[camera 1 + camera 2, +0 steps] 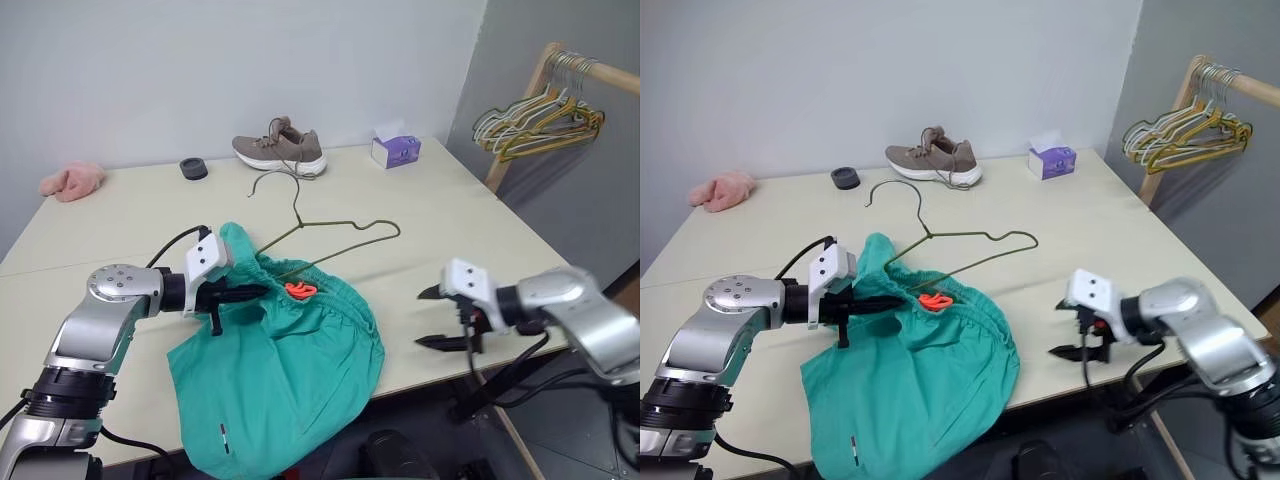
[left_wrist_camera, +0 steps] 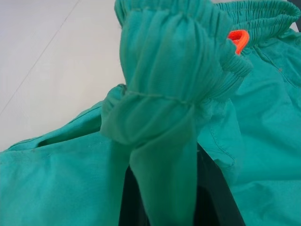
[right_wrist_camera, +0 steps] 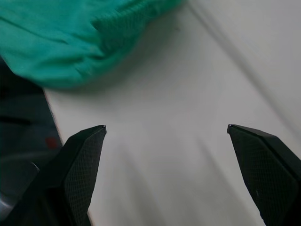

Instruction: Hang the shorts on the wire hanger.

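From the head camera, the shorts (image 1: 275,375) lie nearest, spread over the front edge of the tabletop (image 1: 440,220), one leg hanging past it. The left gripper (image 1: 245,293) has its jaws closed on a bunch of the waistband, holding that part raised; an orange tag (image 1: 300,290) shows just inside the waist. The hanger (image 1: 330,240) is held up off the tabletop behind the shorts, its hook toward the far wall and its near corner tucked under the waistband. The right gripper (image 1: 432,318) hovers over the front right edge, jaws wide open and holding nothing, apart from the shorts. Farther back sit a shoe (image 1: 280,150), a tissue box (image 1: 395,150), a dark round cap (image 1: 194,168) and a pink cloth (image 1: 72,181). A rack (image 1: 545,75) with bunched hangers (image 1: 540,122) stands at the right.

In the left wrist view, gathered waistband fabric is pinched between the black fingers (image 2: 214,188), with the tag beyond.

In the right wrist view, the two fingertips (image 3: 87,155) stand far apart above bare tabletop, the shorts' edge lying beyond them.
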You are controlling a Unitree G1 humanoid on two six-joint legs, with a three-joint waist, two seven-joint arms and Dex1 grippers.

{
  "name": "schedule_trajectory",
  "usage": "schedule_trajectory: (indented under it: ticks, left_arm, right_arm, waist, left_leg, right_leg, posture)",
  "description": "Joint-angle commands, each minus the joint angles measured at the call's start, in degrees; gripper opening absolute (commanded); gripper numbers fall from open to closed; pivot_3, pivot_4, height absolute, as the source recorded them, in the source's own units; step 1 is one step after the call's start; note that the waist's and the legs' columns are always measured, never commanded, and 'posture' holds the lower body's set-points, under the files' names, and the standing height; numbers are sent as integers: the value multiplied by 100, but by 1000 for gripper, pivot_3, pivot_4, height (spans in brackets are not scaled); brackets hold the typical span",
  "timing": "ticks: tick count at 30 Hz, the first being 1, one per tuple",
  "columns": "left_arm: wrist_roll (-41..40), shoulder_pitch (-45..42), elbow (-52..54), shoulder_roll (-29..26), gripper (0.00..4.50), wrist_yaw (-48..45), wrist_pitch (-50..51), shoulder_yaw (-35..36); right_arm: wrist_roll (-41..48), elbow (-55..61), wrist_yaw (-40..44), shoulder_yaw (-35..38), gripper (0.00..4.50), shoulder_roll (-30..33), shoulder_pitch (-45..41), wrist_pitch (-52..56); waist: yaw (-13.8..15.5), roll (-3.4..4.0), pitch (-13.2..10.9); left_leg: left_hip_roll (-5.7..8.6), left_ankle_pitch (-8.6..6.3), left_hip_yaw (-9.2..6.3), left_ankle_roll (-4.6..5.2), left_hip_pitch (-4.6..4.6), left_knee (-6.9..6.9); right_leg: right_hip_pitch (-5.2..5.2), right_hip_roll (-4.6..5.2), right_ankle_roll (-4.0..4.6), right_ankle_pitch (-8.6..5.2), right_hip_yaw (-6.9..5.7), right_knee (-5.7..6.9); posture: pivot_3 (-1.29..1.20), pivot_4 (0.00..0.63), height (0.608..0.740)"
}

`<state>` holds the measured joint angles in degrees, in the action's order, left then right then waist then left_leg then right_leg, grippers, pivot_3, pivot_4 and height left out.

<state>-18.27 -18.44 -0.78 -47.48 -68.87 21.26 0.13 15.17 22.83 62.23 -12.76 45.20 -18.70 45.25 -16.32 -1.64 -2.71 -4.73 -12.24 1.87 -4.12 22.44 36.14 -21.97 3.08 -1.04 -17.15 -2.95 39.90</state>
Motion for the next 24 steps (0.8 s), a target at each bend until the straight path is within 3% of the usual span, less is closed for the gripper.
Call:
schedule_trajectory:
  ticks: [1, 8, 9, 12, 21, 22, 24]
  left_arm:
    - [-148, -167, 103, -27, 0, 24, 24, 178]
    - [-161, -178, 103, -32, 0, 37, 33, 182]
    - [-167, -174, 110, -32, 0, 45, 34, 185]
    - [-202, -146, 143, -29, 0, 86, 55, 220]
    - [-716, 200, 579, -4, 0, 332, 564, 659]
    - [-806, 261, 666, -25, 0, 347, 654, 731]
    - [-1121, 437, 886, -119, 0, 299, 926, 965]
  right_arm:
    - [245, 206, -726, 4, 4471, -650, -49, 721]
    - [566, 39, -1396, -265, 4471, -1667, -98, 1474]
    - [546, -37, -1510, -274, 4302, -1771, -111, 1510]
    - [484, -195, -1711, -292, 3499, -1907, -131, 1496]
    - [365, -566, -2150, 77, 262, -1920, -178, 909]
    - [403, -668, -2160, 204, 45, -1896, -237, 859]
    - [448, -1045, -2095, 564, 45, -1697, -481, 708]
  waist:
    - [-1, -1, 1]
    - [24, -8, 4]
    - [27, -8, 4]
    - [46, -8, 4]
    - [46, -9, 3]
    - [55, -9, 3]
    - [53, -9, 1]
  left_leg:
    - [0, 0, 1, 0, -2, 0]
    - [0, 0, 2, 0, 5, -4]
    - [0, 0, 2, 0, 5, -4]
    - [1, 0, 3, 0, 5, -3]
    - [0, 0, 6, 0, 5, -6]
    - [1, 0, 8, 0, 5, -6]
    - [1, 0, 10, 0, 6, -4]
  right_leg:
    - [0, 0, 0, 0, 6, 0]
    - [-10, -2, -1, 0, 17, -4]
    - [-10, -2, -1, 0, 17, -2]
    - [-10, -1, -1, 0, 18, -2]
    - [-13, -3, -2, 0, 23, -3]
    - [-13, -2, -2, 0, 26, -3]
    - [-13, -2, -2, 1, 26, -3]
  posture:
    - [-302, 0, 740]
    - [-296, 0, 740]
    - [-296, 0, 740]
    - [-290, 0, 740]
    - [-270, 0, 740]
    - [-270, 0, 740]
    - [-263, 0, 740]
